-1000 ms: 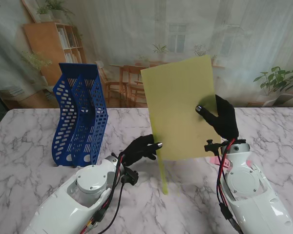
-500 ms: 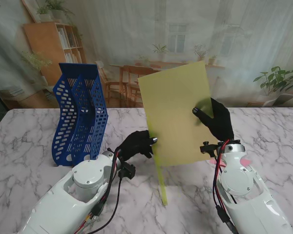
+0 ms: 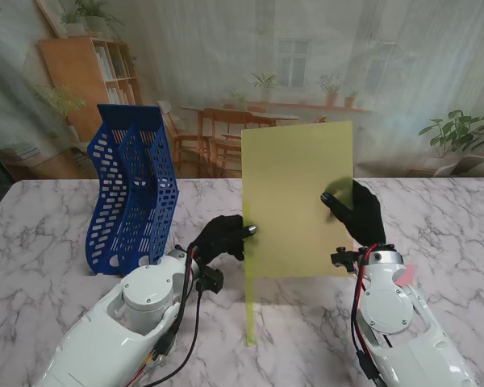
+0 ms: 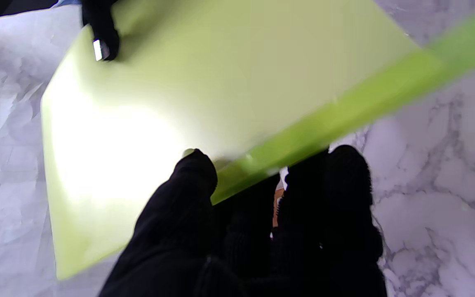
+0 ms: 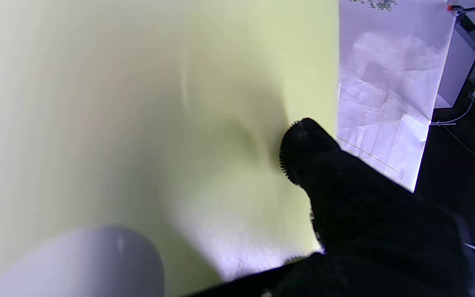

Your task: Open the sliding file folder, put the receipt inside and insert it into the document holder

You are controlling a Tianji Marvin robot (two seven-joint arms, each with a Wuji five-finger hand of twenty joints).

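A yellow-green file folder (image 3: 298, 201) stands upright in the air over the middle of the marble desk (image 3: 40, 242), held between two black-gloved robot hands. The right hand (image 3: 356, 211) pinches the sheet near its right edge, thumb on the face turned toward the camera. The left hand (image 3: 223, 237) is closed on the folder's left edge, where the green slide bar (image 3: 250, 310) hangs partly drawn off, its free end reaching down toward the near edge of the desk. The left wrist view shows the fingers (image 4: 194, 173) wrapped at the bar, with the sheet lying just beyond them.

By the look of it, the task is in its opening step: the bar is sliding off but not yet free, so the folder remains unopened. A pink patch (image 3: 405, 274) beside the right forearm may be the receipt; it is too small to tell. Loading the receipt and closing the folder appear to remain. The blue document holder (image 3: 133, 189) waits near the desk's far left corner, well apart from the folder, holding no folder.
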